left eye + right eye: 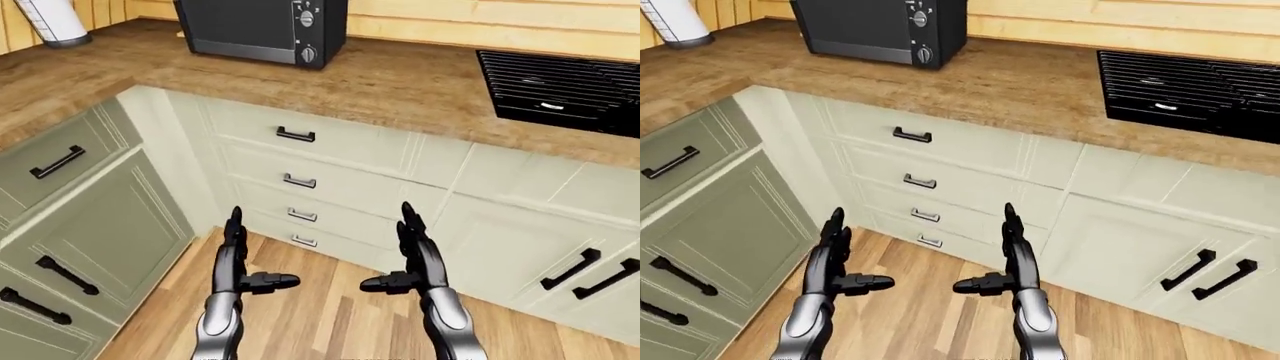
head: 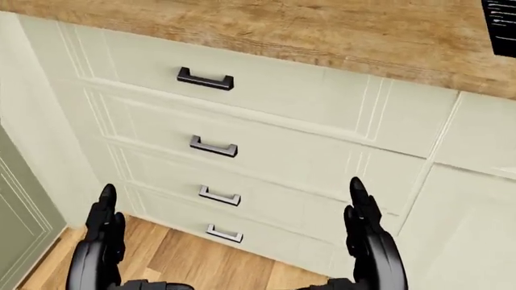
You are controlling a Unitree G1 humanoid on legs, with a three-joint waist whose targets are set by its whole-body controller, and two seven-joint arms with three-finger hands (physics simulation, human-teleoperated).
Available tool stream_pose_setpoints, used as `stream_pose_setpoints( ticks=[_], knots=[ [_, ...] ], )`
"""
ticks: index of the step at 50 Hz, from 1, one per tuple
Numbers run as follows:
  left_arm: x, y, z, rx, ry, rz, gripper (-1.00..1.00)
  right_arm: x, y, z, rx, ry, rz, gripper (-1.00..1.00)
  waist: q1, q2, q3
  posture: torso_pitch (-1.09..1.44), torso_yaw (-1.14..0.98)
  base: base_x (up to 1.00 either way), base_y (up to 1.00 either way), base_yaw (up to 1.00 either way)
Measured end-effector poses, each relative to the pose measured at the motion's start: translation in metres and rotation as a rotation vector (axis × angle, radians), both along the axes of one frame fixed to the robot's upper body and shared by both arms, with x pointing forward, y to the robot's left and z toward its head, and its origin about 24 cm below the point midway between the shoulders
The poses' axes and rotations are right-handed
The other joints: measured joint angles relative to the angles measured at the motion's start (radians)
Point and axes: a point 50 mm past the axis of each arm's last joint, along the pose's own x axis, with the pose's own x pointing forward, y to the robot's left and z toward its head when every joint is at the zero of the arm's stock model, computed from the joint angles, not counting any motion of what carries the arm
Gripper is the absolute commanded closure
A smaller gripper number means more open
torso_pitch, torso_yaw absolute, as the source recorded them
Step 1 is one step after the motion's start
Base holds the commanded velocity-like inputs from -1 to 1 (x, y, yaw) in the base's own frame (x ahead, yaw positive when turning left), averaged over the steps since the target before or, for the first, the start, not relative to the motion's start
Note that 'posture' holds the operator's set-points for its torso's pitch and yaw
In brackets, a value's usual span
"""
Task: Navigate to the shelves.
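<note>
No shelves show in any view. I face the corner of a kitchen counter. My left hand [image 1: 240, 259] and right hand [image 1: 405, 255] are both raised low in the views, fingers straight up and thumbs pointing inward, open and empty. They hang over the wooden floor [image 1: 320, 315] before a stack of pale green drawers [image 1: 300, 180] with black handles.
A wooden countertop [image 1: 400, 82] wraps the corner. A black microwave [image 1: 265, 26] stands at the top, a black stove grate [image 1: 560, 90] at the top right, a white container [image 1: 50, 21] at the top left. Green cabinet doors [image 1: 90, 232] close in on the left.
</note>
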Motion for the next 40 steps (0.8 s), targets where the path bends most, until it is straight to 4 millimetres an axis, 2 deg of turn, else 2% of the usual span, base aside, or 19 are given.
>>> stream_pose_setpoints(
  ticks=[4, 6, 7, 8, 10, 12, 18, 21, 22, 25, 27, 32, 35, 37, 40],
  knots=[
    [0.001, -0.002, 0.003, -0.001, -0.016, -0.011, -1.0, 0.002, -0.001, 0.005, -0.001, -0.026, -0.006, -1.0, 0.001, -0.052, -0.001, 0.0, 0.0, 0.0, 0.0, -0.22],
    [0.002, -0.002, 0.004, 0.0, -0.023, -0.011, -1.0, 0.002, 0.0, 0.006, 0.001, -0.032, -0.003, -1.0, -0.001, -0.09, -0.008, 0.0, 0.0, 0.0, 0.0, -0.23],
    [0.003, -0.004, 0.005, -0.005, -0.027, -0.014, -1.0, 0.002, -0.002, 0.006, -0.005, -0.033, -0.006, -1.0, -0.011, -0.092, -0.013, 0.0, 0.0, 0.0, 0.0, -0.22],
    [0.003, -0.007, 0.004, -0.011, -0.024, -0.021, -1.0, 0.002, -0.005, 0.005, -0.009, -0.028, -0.013, -1.0, -0.019, -0.082, -0.008, 0.0, 0.0, 0.0, 0.0, -0.23],
    [0.001, -0.011, 0.001, -0.016, -0.007, -0.041, -1.0, 0.0, -0.009, 0.0, -0.013, -0.006, -0.034, -1.0, -0.026, -0.079, -0.008, 0.0, 0.0, 0.0, 0.0, -0.23],
    [0.001, -0.012, -0.001, -0.016, 0.003, -0.045, -1.0, -0.001, -0.011, -0.002, -0.014, 0.007, -0.041, -1.0, -0.027, -0.068, -0.007, 0.0, 0.0, 0.0, 0.0, -0.23],
    [0.002, -0.007, 0.004, -0.009, -0.024, -0.027, -1.0, 0.001, -0.006, 0.003, -0.01, -0.014, -0.022, -1.0, -0.014, 0.0, 0.009, 0.0, 0.0, 0.0, 0.0, -0.23],
    [0.003, -0.006, 0.006, -0.006, -0.03, -0.027, -1.0, 0.002, -0.005, 0.005, -0.007, -0.025, -0.018, -1.0, -0.009, 0.05, 0.0, 0.0, 0.0, 0.0, 0.0, -0.23],
    [0.002, -0.003, 0.005, 0.0, -0.025, -0.018, -1.0, 0.003, -0.001, 0.004, 0.0, -0.022, -0.009, -1.0, -0.005, 0.039, 0.002, 0.0, 0.0, 0.0, 0.0, -0.23],
    [-0.001, 0.001, -0.001, 0.0, 0.001, 0.002, -1.0, 0.0, 0.002, -0.001, 0.004, 0.003, 0.008, -1.0, -0.001, 0.032, 0.005, 0.0, 0.0, 0.0, 0.0, -0.23],
    [-0.001, 0.0, -0.001, 0.0, 0.005, 0.002, -1.0, 0.0, 0.001, -0.001, 0.002, 0.007, 0.006, -1.0, -0.003, 0.018, 0.001, 0.0, 0.0, 0.0, 0.0, -0.23],
    [0.001, -0.002, 0.003, -0.001, -0.015, -0.01, -1.0, 0.002, -0.001, 0.004, -0.001, -0.023, -0.004, -1.0, 0.0, -0.041, -0.002, 0.0, 0.0, 0.0, 0.0, -0.23],
    [0.002, -0.002, 0.004, 0.001, -0.023, -0.009, -1.0, 0.003, 0.0, 0.006, 0.0, -0.034, 0.0, -1.0, -0.001, -0.094, -0.011, 0.0, 0.0, 0.0, 0.0, -0.23],
    [0.002, -0.007, 0.004, -0.011, -0.022, -0.021, -1.0, 0.002, -0.004, 0.005, -0.01, -0.028, -0.012, -1.0, -0.018, -0.076, -0.008, 0.0, 0.0, 0.0, 0.0, -0.23],
    [0.001, -0.012, -0.001, -0.016, 0.0, -0.046, -1.0, -0.001, -0.01, -0.001, -0.014, 0.003, -0.04, -1.0, -0.028, -0.071, -0.009, 0.0, 0.0, 0.0, 0.0, -0.23]
  ],
)
